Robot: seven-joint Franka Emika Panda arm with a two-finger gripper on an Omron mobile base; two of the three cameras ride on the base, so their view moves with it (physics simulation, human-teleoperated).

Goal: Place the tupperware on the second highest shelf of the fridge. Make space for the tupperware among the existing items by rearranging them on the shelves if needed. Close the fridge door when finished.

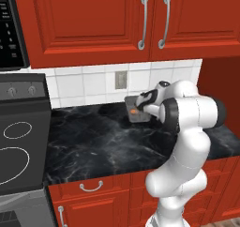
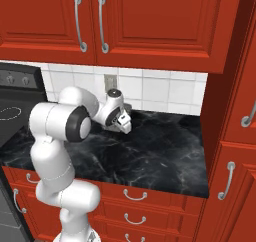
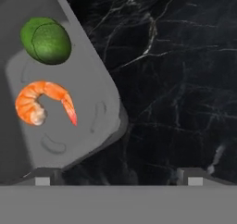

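From behind my left, one camera looks forward and down across the black counter [image 1: 103, 137]; another does so from behind my right, sharing that counter [image 2: 150, 151]. My hand camera hangs close over the tupperware [image 3: 99, 98], facing down.

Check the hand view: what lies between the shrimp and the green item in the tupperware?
Nothing: bare grey tupperware floor separates the shrimp from the green item, seen in the hand view.

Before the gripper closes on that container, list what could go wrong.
The tupperware sits off to one side of the gripper, so the fingers may catch only its rim and tip it. It has no lid, so a tilt could spill the shrimp and the green avocado onto the black counter.
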